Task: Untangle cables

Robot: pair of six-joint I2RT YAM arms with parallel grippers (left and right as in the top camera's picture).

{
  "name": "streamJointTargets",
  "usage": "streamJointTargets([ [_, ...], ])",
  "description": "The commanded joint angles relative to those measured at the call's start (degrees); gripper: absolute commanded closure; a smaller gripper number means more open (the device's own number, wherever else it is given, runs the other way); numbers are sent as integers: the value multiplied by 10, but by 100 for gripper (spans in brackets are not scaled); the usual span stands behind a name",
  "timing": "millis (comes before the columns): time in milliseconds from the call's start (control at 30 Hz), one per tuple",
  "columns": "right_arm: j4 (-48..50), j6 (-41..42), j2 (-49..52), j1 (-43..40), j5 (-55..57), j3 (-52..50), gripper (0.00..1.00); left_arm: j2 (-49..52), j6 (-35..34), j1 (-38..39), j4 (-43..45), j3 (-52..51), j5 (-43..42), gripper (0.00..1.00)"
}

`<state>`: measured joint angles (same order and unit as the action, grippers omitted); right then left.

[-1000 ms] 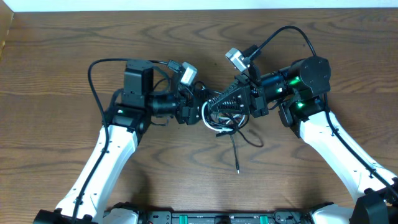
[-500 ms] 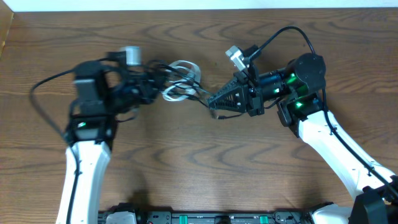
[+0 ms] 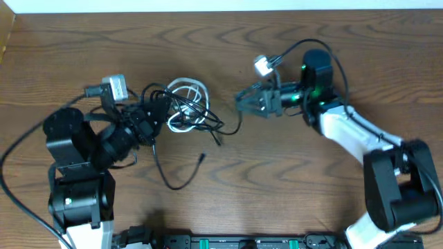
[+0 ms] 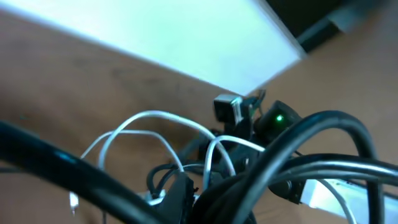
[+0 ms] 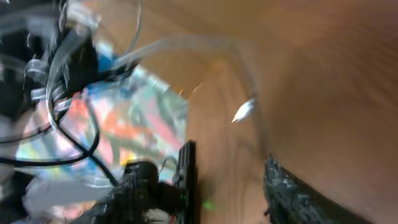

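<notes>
The cables (image 3: 188, 97) are a bundle of white loops and thin black cords held up above the table, left of centre. My left gripper (image 3: 151, 117) is shut on the bundle's left side. One black cord (image 3: 168, 181) trails from it toward the front, and a small plug (image 3: 201, 158) hangs loose. In the left wrist view the white loops (image 4: 146, 121) rise in front of the shut left gripper (image 4: 186, 199). My right gripper (image 3: 242, 102) hangs open to the right of the bundle, apart from it. In the right wrist view, nothing but wood shows inside the right gripper (image 5: 239, 186), and a blurred white cord (image 5: 186, 45) lies ahead.
A thick black arm cable (image 4: 74, 180) crosses the left wrist view and hides part of the bundle. The table's back edge (image 3: 221, 10) runs along the top. The arms' base rail (image 3: 228, 242) lies along the front edge.
The right gripper opened and let go of the cables, then moved down. The left arm, shut on the bundle, swung left, dragging the cables with it.
</notes>
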<state>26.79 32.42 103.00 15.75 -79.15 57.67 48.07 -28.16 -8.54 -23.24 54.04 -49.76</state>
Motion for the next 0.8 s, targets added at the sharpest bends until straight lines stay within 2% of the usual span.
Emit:
streamJointTargets([
  [0, 1, 57, 13, -58, 10, 4, 25, 0, -151, -2, -65, 4, 145, 92],
  [100, -15, 94, 11, -89, 2, 4, 14, 19, -230, -1, -98, 4, 177, 92],
  [200, -44, 97, 11, -94, -12, 4, 10, 45, -296, -1, -104, 4, 177, 92],
  [300, -88, 90, 9, -76, -12, 4, 9, 79, -372, -1, -120, 4, 177, 92],
  [367, -115, 75, 2, -64, -12, 4, 19, 100, -404, 0, -129, 4, 177, 92],
  [467, -201, 41, -24, -51, 10, 4, 27, 139, -416, 7, -125, 4, 177, 92],
  [700, -562, -127, -174, 4, 219, 4, 27, 224, -415, 73, -98, 4, 177, 93],
  [767, -579, -132, -217, 21, 219, 4, 29, 240, -406, 96, -84, 4, 177, 92],
])
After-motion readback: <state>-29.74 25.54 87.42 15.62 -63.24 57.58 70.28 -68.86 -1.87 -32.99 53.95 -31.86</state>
